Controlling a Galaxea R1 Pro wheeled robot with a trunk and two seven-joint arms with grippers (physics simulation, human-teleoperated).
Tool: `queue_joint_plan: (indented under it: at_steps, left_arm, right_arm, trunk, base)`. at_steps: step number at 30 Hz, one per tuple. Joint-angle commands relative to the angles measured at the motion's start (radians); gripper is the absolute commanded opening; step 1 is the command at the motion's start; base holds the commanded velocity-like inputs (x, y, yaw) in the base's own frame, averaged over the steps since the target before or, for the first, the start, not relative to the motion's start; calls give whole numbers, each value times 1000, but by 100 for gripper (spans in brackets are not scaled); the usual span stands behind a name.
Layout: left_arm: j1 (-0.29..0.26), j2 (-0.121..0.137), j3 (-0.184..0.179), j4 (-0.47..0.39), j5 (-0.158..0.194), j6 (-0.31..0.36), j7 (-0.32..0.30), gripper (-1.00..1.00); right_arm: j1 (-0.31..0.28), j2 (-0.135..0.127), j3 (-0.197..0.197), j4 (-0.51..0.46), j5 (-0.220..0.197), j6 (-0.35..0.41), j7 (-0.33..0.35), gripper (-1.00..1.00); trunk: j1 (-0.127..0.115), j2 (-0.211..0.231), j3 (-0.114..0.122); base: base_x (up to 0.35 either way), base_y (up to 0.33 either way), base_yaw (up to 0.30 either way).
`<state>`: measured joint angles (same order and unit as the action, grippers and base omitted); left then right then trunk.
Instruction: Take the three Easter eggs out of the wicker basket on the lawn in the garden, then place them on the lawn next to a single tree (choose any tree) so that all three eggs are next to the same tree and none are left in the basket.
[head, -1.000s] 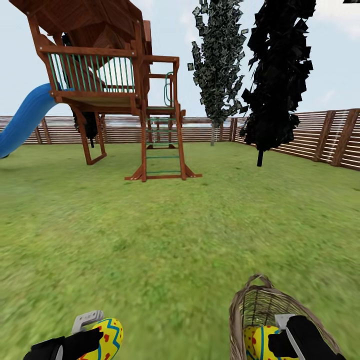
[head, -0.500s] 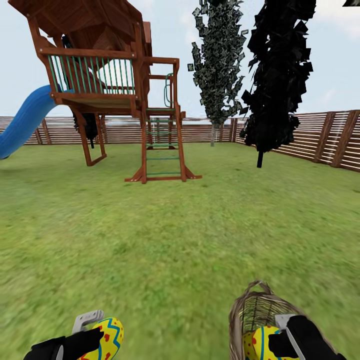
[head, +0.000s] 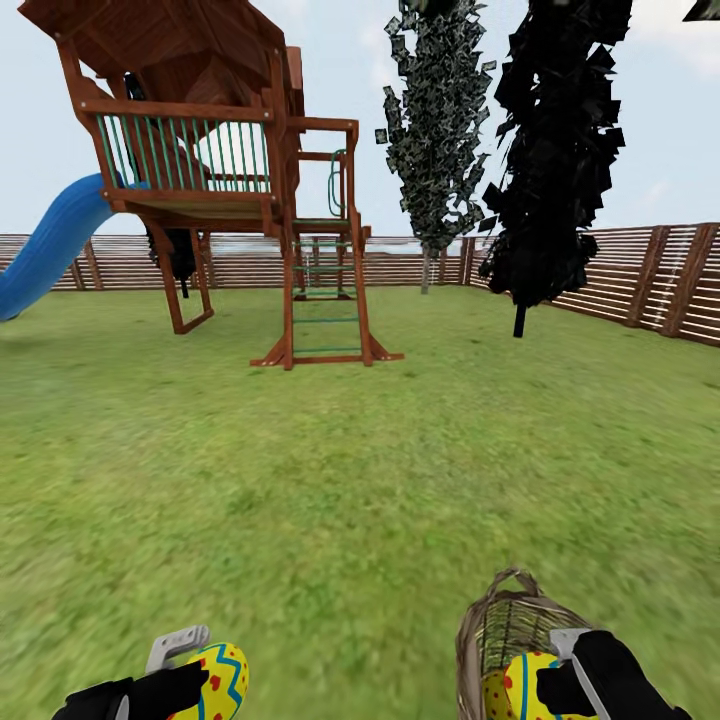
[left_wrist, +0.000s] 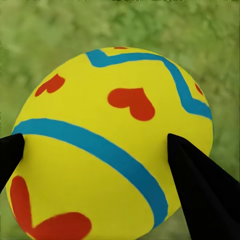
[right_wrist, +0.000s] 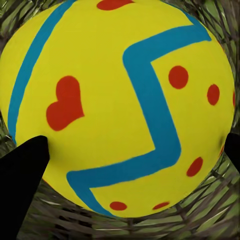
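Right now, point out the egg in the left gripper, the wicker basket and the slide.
Egg in left gripper (left_wrist: 112, 142): left wrist view, middle of its yellow shell.
Wicker basket (head: 490, 625): head view, woven near wall below the loop handle.
Slide (head: 50, 245): head view, middle of the blue chute.

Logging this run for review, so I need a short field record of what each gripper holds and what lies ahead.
left gripper: shut on an egg, above the grass
right gripper: shut on a second egg, inside the basket
ahead: wooden play tower with blue slide, two dark narrow trees, slat fence
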<state>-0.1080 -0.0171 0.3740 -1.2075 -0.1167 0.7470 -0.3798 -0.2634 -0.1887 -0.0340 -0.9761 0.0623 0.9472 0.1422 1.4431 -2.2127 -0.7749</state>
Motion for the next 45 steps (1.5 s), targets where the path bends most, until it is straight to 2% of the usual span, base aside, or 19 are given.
queue_joint_plan:
  at_steps: [1, 12, 15, 25, 30, 34, 43, 45]
  left_arm:
    - [-1, -1, 3, -1, -12, 3, -10, -100]
    - [-1, -15, -2, 1, -13, 0, -10, -100]
    - [-1, -15, 0, 2, -11, 0, -8, -100]
    - [-1, -22, -1, 3, -12, 0, -8, -100]
    - [-1, -24, -1, 2, -10, -1, -11, -100]
    - [-1, -42, -1, 3, -15, -1, -8, -100]
    - [-1, -44, 0, 3, -12, -1, -8, -100]
    - [-1, -44, -1, 28, -12, -2, -8, -100]
  right_arm:
    - [0, 0, -1, -1, 7, 4, 8, -100]
    - [0, 0, 1, -1, 8, 4, 8, -100]
    - [0, 1, 2, -1, 8, 4, 8, -100]
    - [0, 1, 2, -2, 8, 5, 8, -100]
    - [0, 1, 2, -2, 8, 5, 8, -100]
    - [0, 2, 2, -2, 8, 5, 8, -100]
    - [0, 5, 3, 0, 9, 5, 8, -100]
    - [0, 5, 3, -1, 9, 5, 8, -100]
  trunk:
    - [-4, 7, 2]
    - [-46, 84, 37]
    - [-58, 105, 46]
    - [-96, 175, 77]
    - [-115, 210, 93]
    - [-131, 238, 106]
    - [-165, 301, 134]
    - [-173, 315, 140]
  base:
    - [0, 0, 0]
    - [-79, -205, 0]
    - [-41, -22, 0]
    - [-332, 0, 0]
    - [-35, -5, 0]
    - [0, -241, 0]
    - [-57, -33, 0]
    - [-336, 0, 0]
